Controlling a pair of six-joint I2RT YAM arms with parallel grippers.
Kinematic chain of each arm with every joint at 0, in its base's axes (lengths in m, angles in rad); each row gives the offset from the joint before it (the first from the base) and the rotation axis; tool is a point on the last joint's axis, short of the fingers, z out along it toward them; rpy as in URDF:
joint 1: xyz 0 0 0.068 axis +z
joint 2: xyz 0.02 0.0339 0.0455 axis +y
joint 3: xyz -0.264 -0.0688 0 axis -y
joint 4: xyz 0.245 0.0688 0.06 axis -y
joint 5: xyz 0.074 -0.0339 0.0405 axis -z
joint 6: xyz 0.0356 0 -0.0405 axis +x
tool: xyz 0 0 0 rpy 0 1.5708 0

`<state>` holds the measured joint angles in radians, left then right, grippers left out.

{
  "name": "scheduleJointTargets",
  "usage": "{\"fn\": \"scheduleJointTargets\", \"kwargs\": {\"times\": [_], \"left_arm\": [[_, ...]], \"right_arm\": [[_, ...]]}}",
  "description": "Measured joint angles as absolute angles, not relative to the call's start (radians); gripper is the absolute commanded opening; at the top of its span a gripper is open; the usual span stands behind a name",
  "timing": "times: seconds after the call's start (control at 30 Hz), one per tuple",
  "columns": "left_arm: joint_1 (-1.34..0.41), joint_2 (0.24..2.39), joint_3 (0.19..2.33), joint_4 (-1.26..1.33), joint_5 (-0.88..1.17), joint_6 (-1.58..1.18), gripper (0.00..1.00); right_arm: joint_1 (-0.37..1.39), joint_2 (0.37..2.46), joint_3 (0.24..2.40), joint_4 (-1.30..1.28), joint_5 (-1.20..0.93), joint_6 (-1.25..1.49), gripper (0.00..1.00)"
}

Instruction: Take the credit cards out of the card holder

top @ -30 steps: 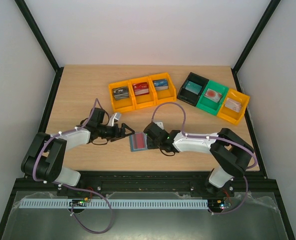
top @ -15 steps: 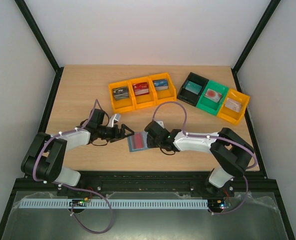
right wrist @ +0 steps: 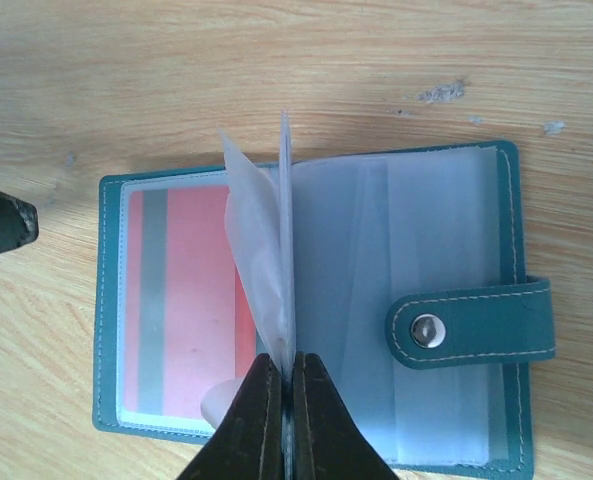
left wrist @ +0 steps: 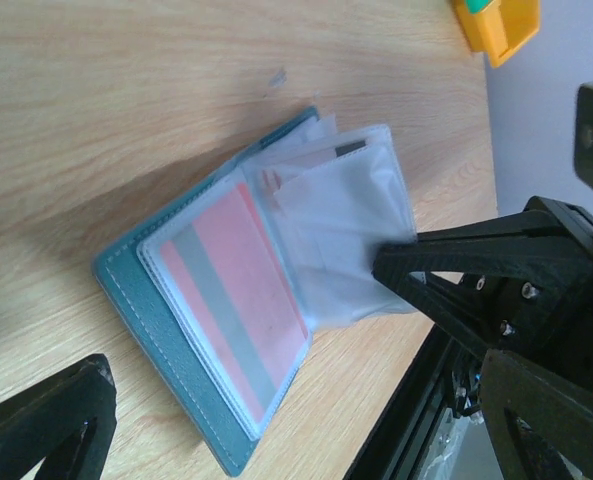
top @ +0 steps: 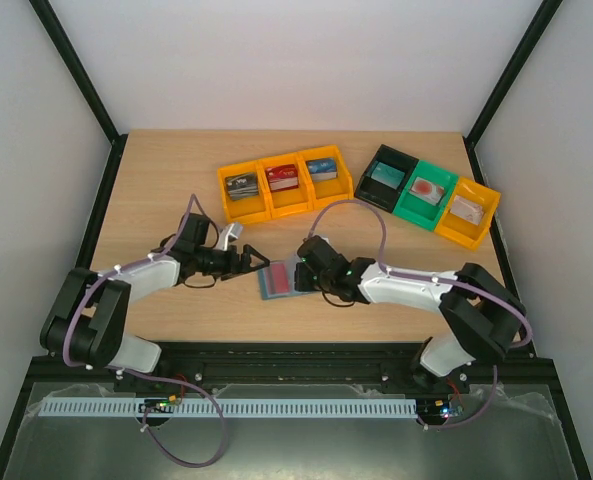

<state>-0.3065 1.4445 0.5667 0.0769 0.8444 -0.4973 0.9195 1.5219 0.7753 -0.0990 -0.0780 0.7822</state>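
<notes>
The teal card holder [top: 273,284] lies open on the table between the two arms. In the right wrist view its snap tab [right wrist: 476,325] points right and its pale clear sleeves fan up from the spine. My right gripper [right wrist: 287,362] is shut on the lower edge of an upright clear sleeve [right wrist: 261,225]. A red credit card [right wrist: 191,300] with a grey stripe sits inside the left-hand sleeve, also seen as the red credit card [left wrist: 231,290] in the left wrist view. My left gripper [top: 248,262] stands open just left of the holder, with nothing between its fingers.
Three joined yellow bins [top: 276,185] with cards in them stand behind the holder. A black, a green and a yellow bin [top: 426,195] stand at the back right, each with a card. The table's near edge [top: 306,345] lies close below the holder.
My right gripper has closed onto the clear sleeve and lifted it upright. The right arm has shifted a little. The left gripper stays open where it was.
</notes>
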Motion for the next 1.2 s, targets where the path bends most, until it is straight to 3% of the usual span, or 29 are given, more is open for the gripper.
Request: {"fn": "scheduleJointTargets", "kwargs": {"times": [0.4, 0.47, 0.6, 0.67, 0.77, 0.87, 1.03, 1.2], "left_arm": [[-0.282, 1.403, 0.584, 0.069, 0.871, -0.482, 0.99], [-0.282, 1.402, 0.583, 0.077, 0.892, -0.488, 0.92], [-0.285, 1.396, 0.58, 0.101, 0.936, -0.502, 0.65], [-0.289, 1.392, 0.577, 0.11, 0.953, -0.512, 0.57], [-0.299, 1.391, 0.575, 0.122, 0.971, -0.52, 0.57], [-0.31, 1.391, 0.574, 0.125, 0.974, -0.521, 0.64], [-0.344, 1.394, 0.57, 0.131, 0.969, -0.518, 0.67], [-0.351, 1.404, 0.57, 0.119, 0.941, -0.503, 0.65]], "right_arm": [[0.888, 1.346, 0.737, -0.036, -0.162, 0.769, 0.02], [0.888, 1.333, 0.731, -0.017, -0.181, 0.766, 0.02], [0.888, 1.33, 0.717, 0.01, -0.215, 0.763, 0.02], [0.888, 1.33, 0.708, 0.024, -0.231, 0.762, 0.02], [0.886, 1.33, 0.693, 0.05, -0.253, 0.763, 0.02], [0.884, 1.333, 0.683, 0.075, -0.284, 0.763, 0.02], [0.884, 1.371, 0.683, 0.116, -0.352, 0.763, 0.02], [0.883, 1.415, 0.683, 0.149, -0.409, 0.764, 0.02]]}}
